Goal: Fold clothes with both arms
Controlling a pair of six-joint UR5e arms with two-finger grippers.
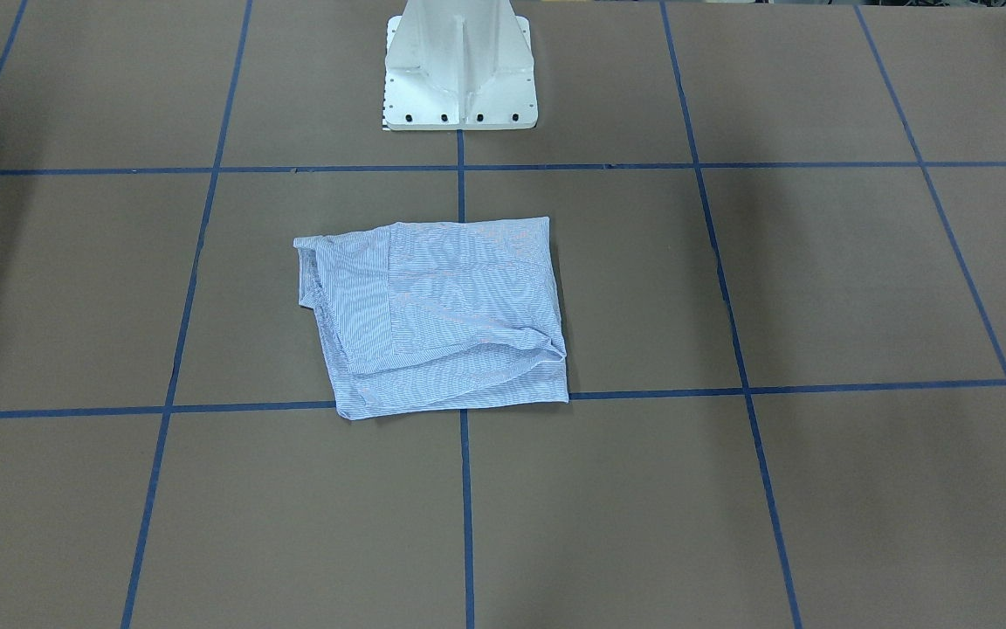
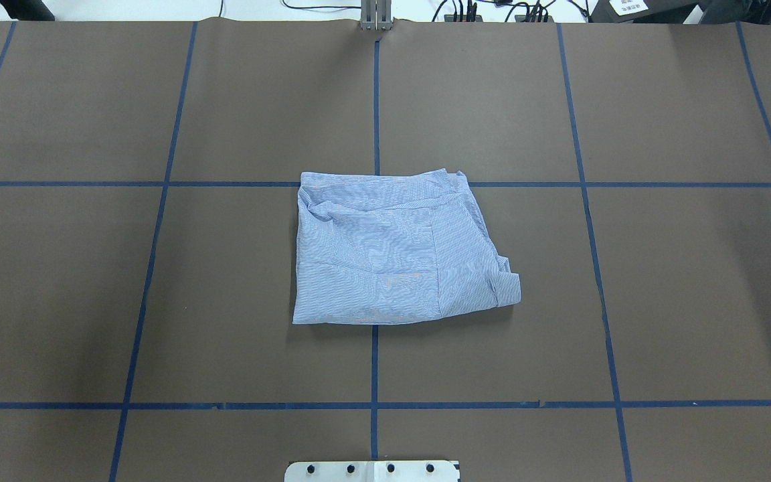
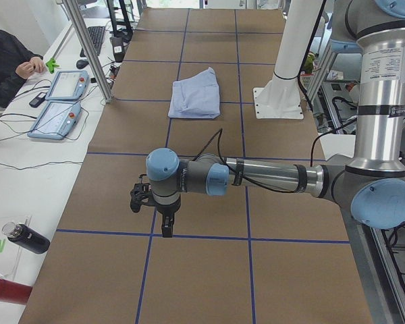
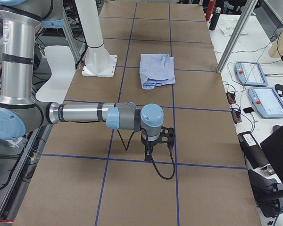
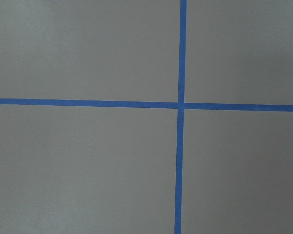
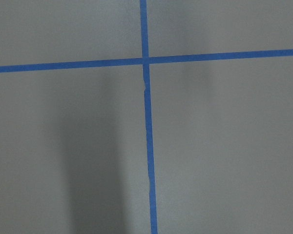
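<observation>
Striped shirt point(image 2: 392, 254) looks basically folded, maybe one tidy-up tuck to go. Left gripper point(image 3: 141, 196) and right gripper point(image 4: 165, 136) hang well away, can't tell if they're open

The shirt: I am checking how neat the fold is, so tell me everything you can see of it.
The shirt is light blue-and-white finely striped thin cloth, folded into a rough, slightly wrinkled square packet lying flat at mid-table. Layered edges show, and a cuff-like band sticks out at one corner. It rests on the brown table cover, over a blue tape line. Nothing else touches it.
</observation>
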